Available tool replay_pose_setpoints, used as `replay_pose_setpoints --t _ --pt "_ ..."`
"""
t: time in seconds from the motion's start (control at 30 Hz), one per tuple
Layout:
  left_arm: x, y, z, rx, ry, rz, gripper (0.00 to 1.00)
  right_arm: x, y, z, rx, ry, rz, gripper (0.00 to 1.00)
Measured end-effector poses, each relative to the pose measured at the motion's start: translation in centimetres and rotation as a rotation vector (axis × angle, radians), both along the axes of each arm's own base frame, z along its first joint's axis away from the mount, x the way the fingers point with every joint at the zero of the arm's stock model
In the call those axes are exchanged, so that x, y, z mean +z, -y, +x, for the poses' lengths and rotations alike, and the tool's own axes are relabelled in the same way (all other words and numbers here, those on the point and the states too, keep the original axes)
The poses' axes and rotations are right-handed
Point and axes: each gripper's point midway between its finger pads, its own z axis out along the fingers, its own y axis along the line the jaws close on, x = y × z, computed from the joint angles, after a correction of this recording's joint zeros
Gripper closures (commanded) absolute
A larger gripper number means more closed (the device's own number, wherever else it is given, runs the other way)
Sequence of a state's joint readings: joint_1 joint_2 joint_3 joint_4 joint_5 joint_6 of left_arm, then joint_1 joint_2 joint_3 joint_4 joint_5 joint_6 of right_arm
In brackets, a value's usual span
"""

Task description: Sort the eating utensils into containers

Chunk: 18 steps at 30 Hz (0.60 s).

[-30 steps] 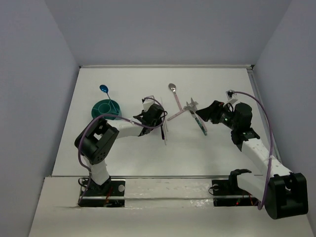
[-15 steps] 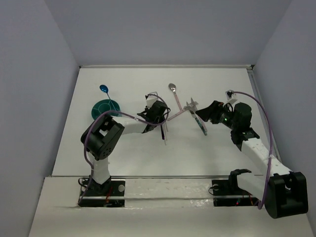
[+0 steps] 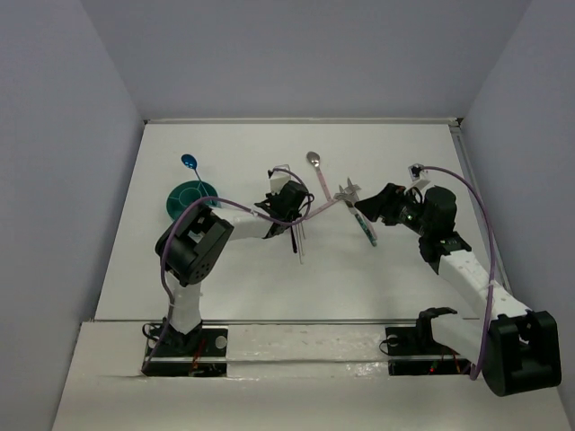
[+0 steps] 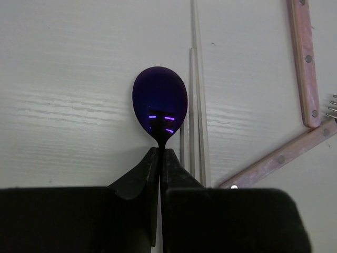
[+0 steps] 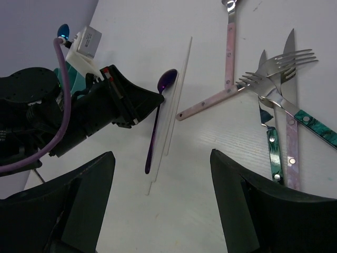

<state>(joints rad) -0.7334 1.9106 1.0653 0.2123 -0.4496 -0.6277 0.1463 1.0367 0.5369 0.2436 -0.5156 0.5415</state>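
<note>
1. Left gripper (image 4: 159, 152): jaws pressed together on the thin neck of the purple spoon (image 4: 159, 103), just below its bowl.
2. The purple spoon lies near the middle of the table (image 3: 225, 269), with its bowl facing up. Thin white sticks (image 4: 197, 79) run alongside it, just beside its handle. Whether the spoon is raised off the table cannot be told.
3. Right gripper (image 5: 162, 158): jaws spread wide, holding nothing, above the table just right of the crossed forks and knives.
4. Teal cup (image 3: 175, 199): at the far left, well apart from both grippers. A blue spoon (image 3: 189, 162) stands in it.
5. A pink-handled fork (image 5: 210, 103) and green-handled pieces (image 5: 310, 125) lie crossed together to the right.
</note>
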Motion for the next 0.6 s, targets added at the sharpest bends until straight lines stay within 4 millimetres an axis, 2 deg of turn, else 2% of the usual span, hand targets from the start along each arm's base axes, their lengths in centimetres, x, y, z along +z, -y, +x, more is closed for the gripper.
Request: replay_pose_setpoints --t 0.2,0.3,0.4,0.5,0.6 --pt "0.05 -0.22 0.10 0.002 0.006 0.015 1.00 0.26 -0.36 -0.08 0.012 0.008 -0.001 0.21" --pt "0.05 -0.28 0.12 0.000 0.008 0.021 0.88 0.28 -0.37 -0.08 0.012 0.008 -0.001 0.21" --pt "-0.06 -0.35 0.13 -0.003 0.007 0.029 0.86 0.27 -0.37 -0.08 0.012 0.008 -0.002 0.21" --pt "-0.56 -0.53 0.22 0.001 0.004 0.041 0.87 0.27 -0.36 -0.07 0.012 0.008 -0.002 0.21" --pt "-0.51 -0.58 0.61 0.007 0.011 0.043 1.00 0.27 -0.35 -0.06 0.011 0.008 -0.002 0.21"
